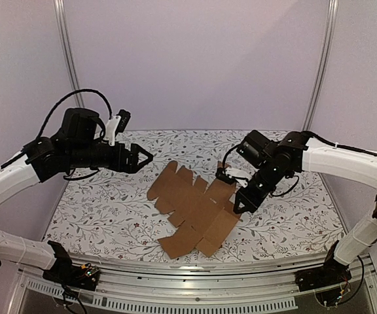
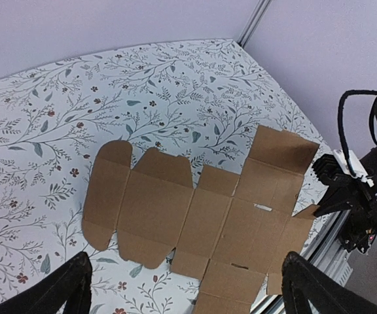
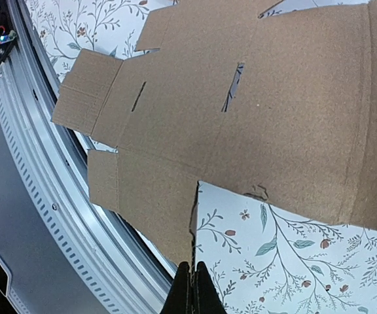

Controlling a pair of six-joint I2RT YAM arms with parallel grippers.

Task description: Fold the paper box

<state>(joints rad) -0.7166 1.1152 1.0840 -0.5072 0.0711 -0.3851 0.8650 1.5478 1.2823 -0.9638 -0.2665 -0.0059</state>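
Note:
The paper box (image 1: pixel 194 209) is a flat brown cardboard die-cut sheet with flaps and slots, lying unfolded on the floral table. It also shows in the left wrist view (image 2: pixel 201 209) and the right wrist view (image 3: pixel 241 111). My right gripper (image 1: pixel 241 204) is shut on the edge of a small side flap at the sheet's right side, lifting that flap upright (image 3: pixel 193 288). My left gripper (image 1: pixel 146 157) is open and empty, hovering above the table to the left of the sheet; its fingers (image 2: pixel 64 288) frame the sheet from above.
The table's metal front rail (image 1: pixel 195 288) runs close to the sheet's near corner (image 3: pixel 77 216). White walls and corner posts (image 1: pixel 319 65) enclose the back and sides. The floral table (image 1: pixel 97 216) is bare left of the sheet.

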